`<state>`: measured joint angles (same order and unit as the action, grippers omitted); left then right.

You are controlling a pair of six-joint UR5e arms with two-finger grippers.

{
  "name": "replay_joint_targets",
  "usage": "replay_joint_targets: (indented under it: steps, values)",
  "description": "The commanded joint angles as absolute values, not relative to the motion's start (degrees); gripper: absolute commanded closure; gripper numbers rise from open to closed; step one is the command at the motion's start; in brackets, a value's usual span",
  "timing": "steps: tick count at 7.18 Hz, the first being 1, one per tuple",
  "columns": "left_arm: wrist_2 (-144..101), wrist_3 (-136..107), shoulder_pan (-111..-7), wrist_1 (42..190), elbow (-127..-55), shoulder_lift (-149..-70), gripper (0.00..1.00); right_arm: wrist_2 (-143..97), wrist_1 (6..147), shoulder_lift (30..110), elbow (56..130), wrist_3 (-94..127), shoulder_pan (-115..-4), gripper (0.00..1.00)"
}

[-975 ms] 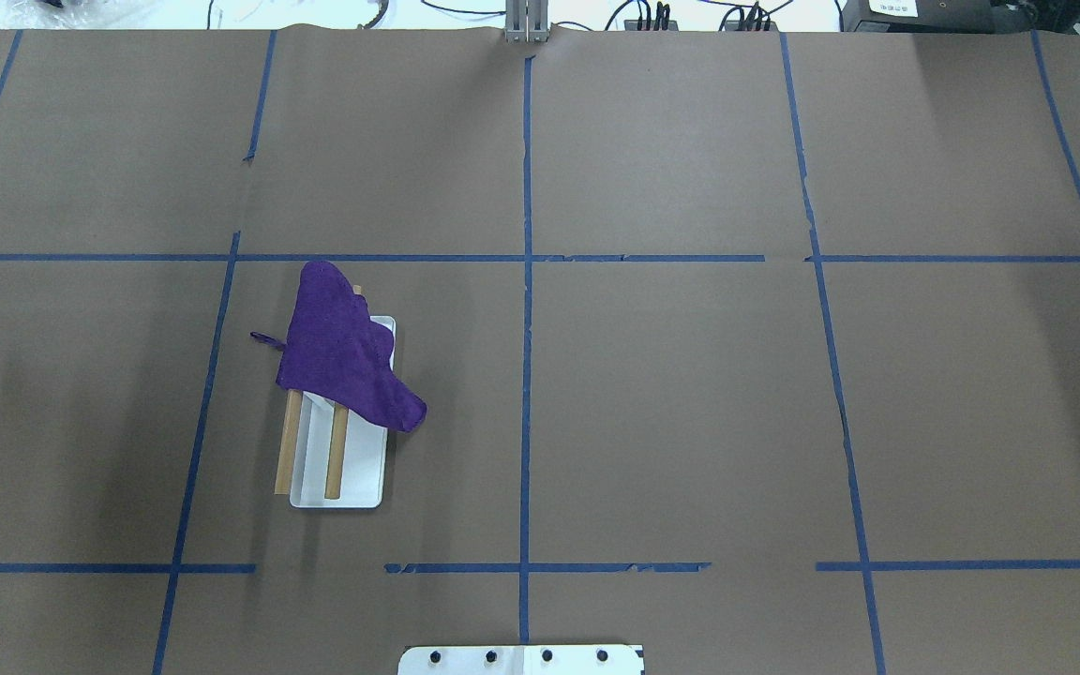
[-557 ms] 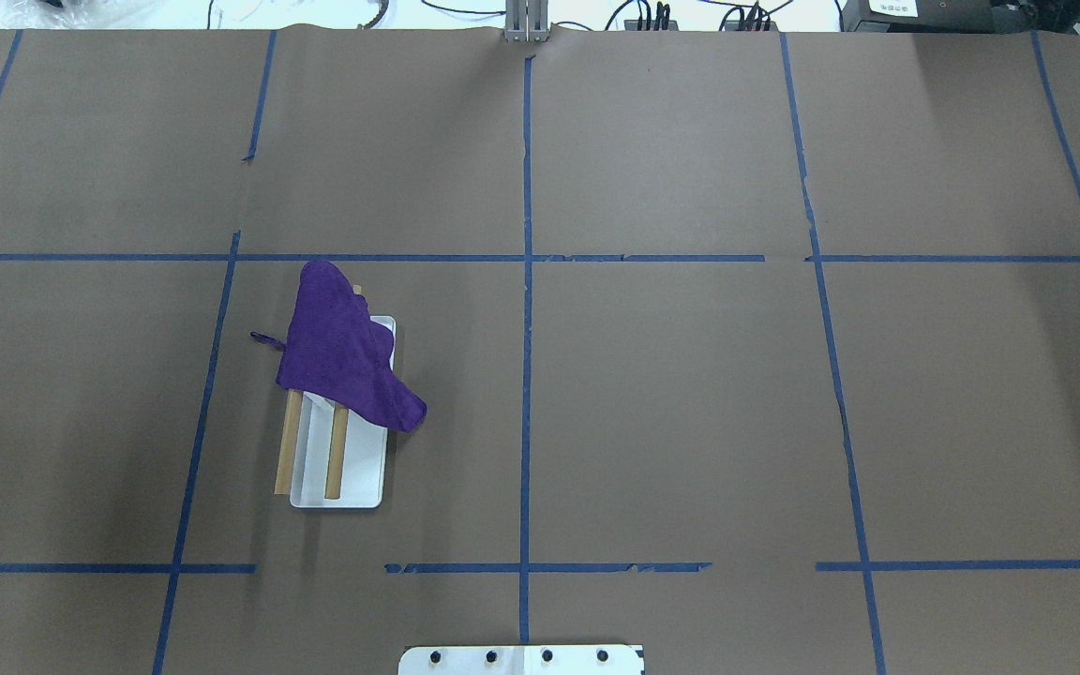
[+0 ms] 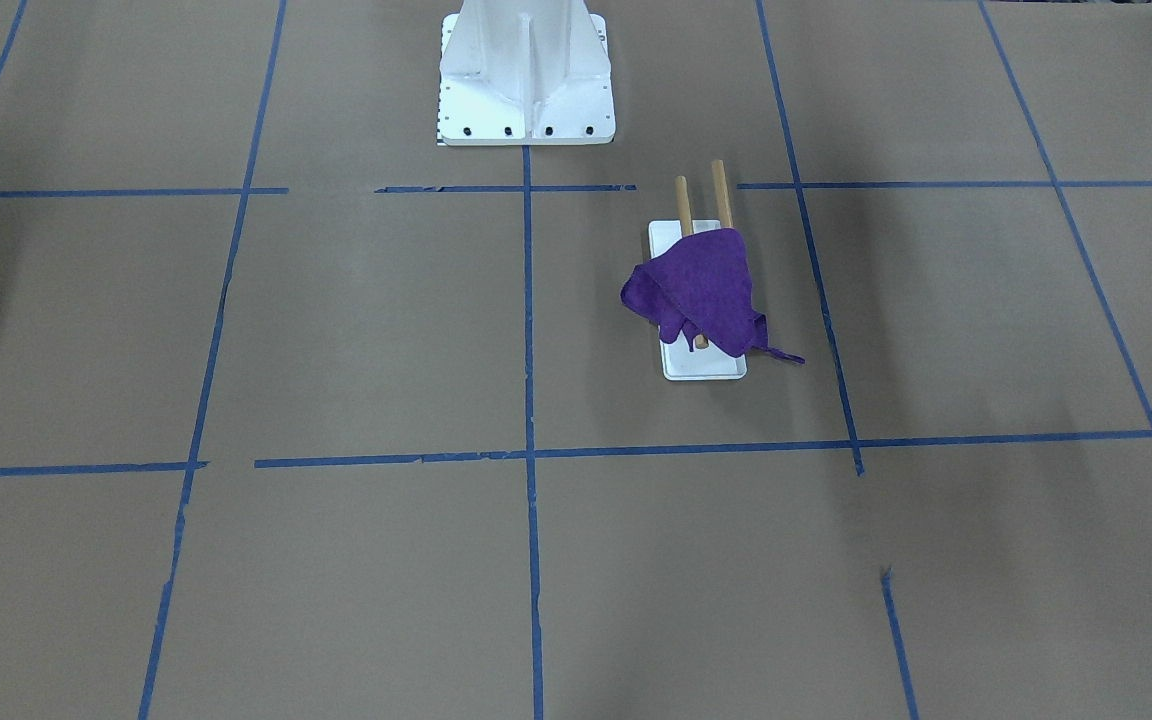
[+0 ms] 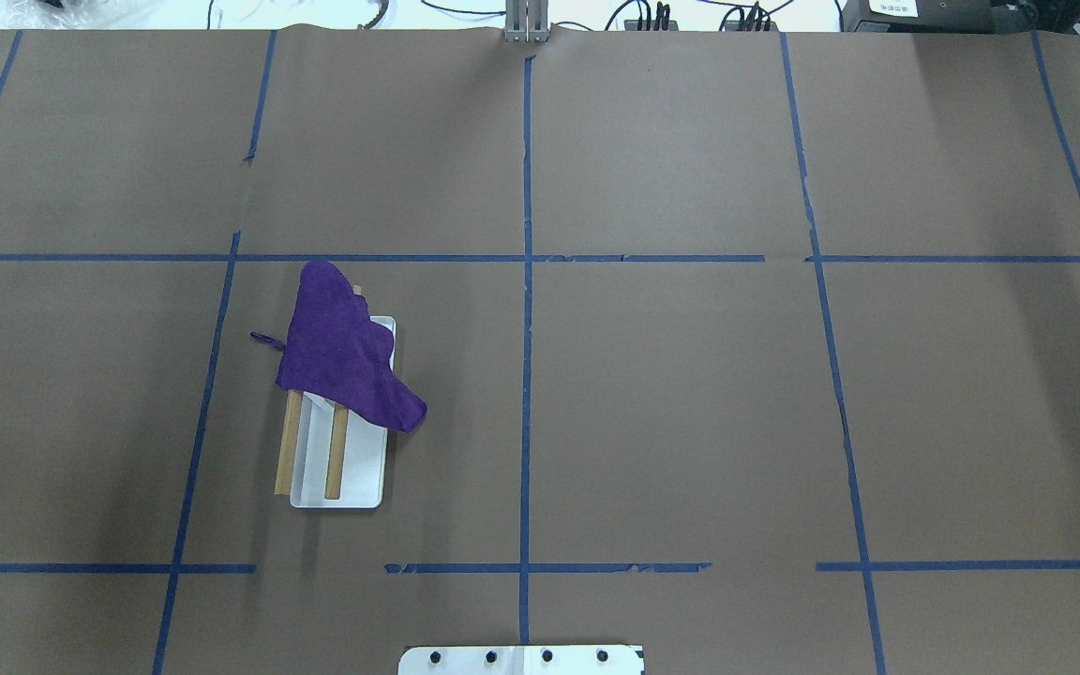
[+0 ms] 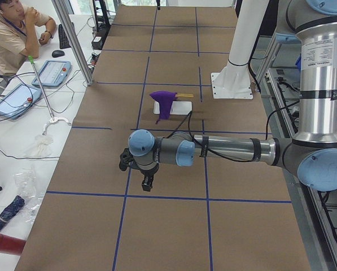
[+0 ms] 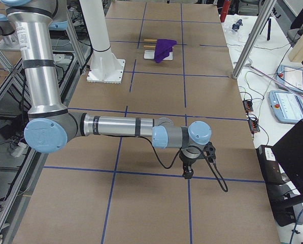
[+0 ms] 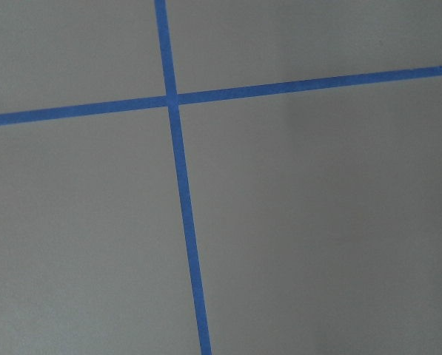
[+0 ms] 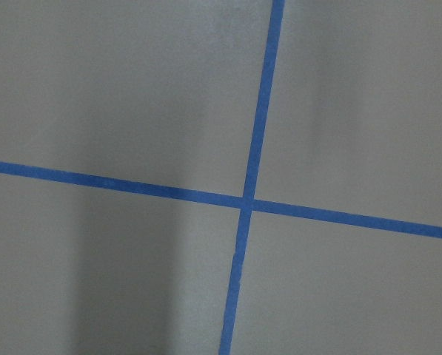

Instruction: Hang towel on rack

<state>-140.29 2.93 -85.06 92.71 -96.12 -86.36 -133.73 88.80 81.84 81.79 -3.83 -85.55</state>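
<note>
Brown-papered table (image 4: 690, 394) shows me the purple towel (image 4: 343, 356) draped over the far end of the rack (image 4: 357, 478), left side, so hanging looks done; left hand (image 5: 147, 182) and right hand (image 6: 188, 170) sit well clear, apart or together I cannot tell.

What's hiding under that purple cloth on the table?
The purple cloth towel drapes over two brown wooden rods above a flat white base. Their ends stick out; the covered middle stretch is hidden.
</note>
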Motion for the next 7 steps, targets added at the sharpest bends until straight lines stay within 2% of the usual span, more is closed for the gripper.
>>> replay_joint_targets:
  steps: [1,4,7]
  values:
    - [-138.6,3.0,-85.1,92.2,-95.6,-90.2,0.0,-134.5,88.9,80.2,82.3,-0.6,-84.6,0.0]
    - [-131.6,3.3,-87.3,91.7,-95.5,-91.0,0.0,-135.1,88.8,80.4,82.6,-0.3,-84.2,0.0]
    - [-131.8,3.4,-88.6,85.1,-96.2,-91.6,0.0,-135.0,88.7,80.6,83.8,-0.4,-84.2,0.0]
